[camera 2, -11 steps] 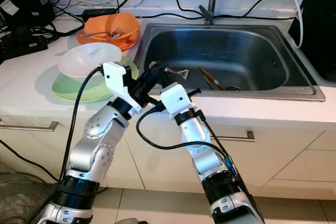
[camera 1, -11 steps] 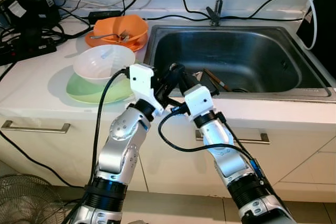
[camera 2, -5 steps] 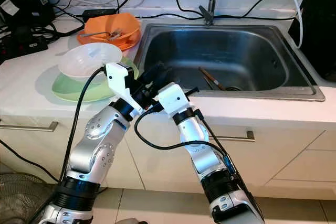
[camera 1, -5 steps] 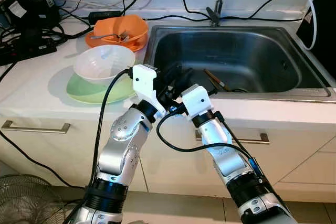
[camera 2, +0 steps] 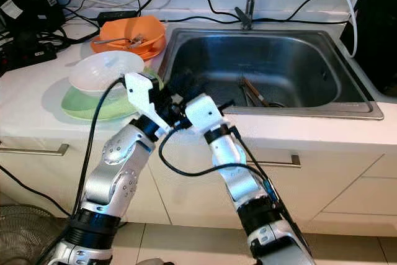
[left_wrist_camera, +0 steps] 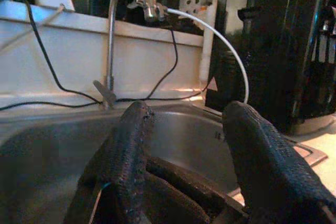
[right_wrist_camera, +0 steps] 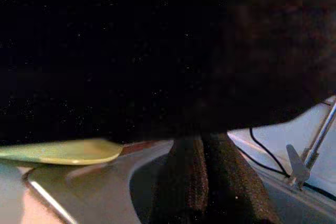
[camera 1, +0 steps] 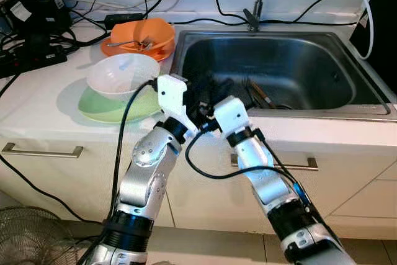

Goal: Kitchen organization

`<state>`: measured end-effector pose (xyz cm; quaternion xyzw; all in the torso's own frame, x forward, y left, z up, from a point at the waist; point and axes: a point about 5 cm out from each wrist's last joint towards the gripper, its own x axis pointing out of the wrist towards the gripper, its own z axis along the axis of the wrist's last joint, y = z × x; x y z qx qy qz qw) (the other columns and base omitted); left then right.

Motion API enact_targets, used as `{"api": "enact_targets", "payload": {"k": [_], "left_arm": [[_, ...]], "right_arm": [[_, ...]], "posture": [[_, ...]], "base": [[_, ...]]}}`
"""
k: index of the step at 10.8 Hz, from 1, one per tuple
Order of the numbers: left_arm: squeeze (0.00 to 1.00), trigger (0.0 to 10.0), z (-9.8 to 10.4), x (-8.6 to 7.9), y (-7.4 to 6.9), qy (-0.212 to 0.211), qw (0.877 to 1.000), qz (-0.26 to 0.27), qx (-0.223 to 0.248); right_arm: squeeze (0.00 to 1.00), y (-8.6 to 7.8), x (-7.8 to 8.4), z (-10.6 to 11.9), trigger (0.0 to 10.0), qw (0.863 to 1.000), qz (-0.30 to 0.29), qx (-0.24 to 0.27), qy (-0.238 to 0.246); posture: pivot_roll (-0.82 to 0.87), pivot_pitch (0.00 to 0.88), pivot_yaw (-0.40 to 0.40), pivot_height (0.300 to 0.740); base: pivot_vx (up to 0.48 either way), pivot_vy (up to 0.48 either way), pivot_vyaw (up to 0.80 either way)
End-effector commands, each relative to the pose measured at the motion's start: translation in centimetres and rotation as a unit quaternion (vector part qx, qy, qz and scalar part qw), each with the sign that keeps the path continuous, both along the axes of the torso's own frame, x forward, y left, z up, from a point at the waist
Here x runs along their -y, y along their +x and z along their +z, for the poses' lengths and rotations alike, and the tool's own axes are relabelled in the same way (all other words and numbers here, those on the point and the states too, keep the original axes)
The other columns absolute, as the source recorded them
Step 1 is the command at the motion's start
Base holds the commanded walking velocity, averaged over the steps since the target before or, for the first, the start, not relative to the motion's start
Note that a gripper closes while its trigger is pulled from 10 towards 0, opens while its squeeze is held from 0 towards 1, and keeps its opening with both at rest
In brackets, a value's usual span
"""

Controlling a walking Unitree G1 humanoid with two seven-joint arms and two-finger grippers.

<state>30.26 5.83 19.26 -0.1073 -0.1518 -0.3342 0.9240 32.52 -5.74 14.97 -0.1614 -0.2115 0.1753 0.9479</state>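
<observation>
Chopsticks (camera 1: 259,93) in sink (camera 1: 322,41), beyond left claw (camera 1: 208,88)

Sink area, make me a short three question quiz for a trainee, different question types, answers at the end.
1. True or false: the white bowl sits on the green plate.
2. What lies inside the steel sink? A) chopsticks B) a sponge C) a mug
3. Fill in: the left gripper has its fingers ____.

Key: 1 true. 2 A, the chopsticks lie near the front wall. 3 open, seen spread in the left wrist view.
</observation>
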Motion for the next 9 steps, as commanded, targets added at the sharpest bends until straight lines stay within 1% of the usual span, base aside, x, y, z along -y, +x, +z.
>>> {"api": "enact_targets", "payload": {"k": [1,2,3,4,6,9], "left_arm": [[0.0,10.0,0.2,0.3,-0.4,-0.003,1.0,-0.006,0.015],[0.0,10.0,0.3,0.1,-0.3,-0.007,1.0,0.001,0.018],[0.0,10.0,0.8,-0.9,0.2,-0.018,0.998,0.045,0.029],[0.0,10.0,0.8,-1.4,0.4,-0.02,0.997,0.07,0.031],[0.0,10.0,0.8,-2.9,1.3,-0.031,0.988,0.145,0.03],[0.0,10.0,0.7,-3.3,1.4,-0.035,0.985,0.167,0.032]], "right_arm": [[0.0,1.6,3.5,0.3,10.0,0.994,-0.094,-0.027,0.042],[0.0,1.7,3.6,0.4,10.0,0.994,-0.097,-0.026,0.042],[0.0,1.9,4.3,0.4,10.0,0.992,-0.113,-0.027,0.044],[0.0,2.1,4.8,0.4,10.0,0.991,-0.124,-0.028,0.047],[0.0,2.0,5.0,0.3,10.0,0.99,-0.126,-0.029,0.048],[0.0,1.8,5.0,0.3,10.0,0.99,-0.127,-0.03,0.055]], "posture": [[0.1,0.0,0.063,0.74],[0.1,0.0,0.063,0.74],[0.1,0.0,0.06,0.74],[0.1,0.0,0.06,0.74],[0.09,0.0,0.057,0.74],[0.09,0.0,0.055,0.74]], "base": [[0.0,0.0,0.0],[0.0,0.0,0.0],[0.0,0.0,0.0],[0.0,0.0,0.0],[0.0,0.0,0.0],[0.0,0.0,0.0]]}}
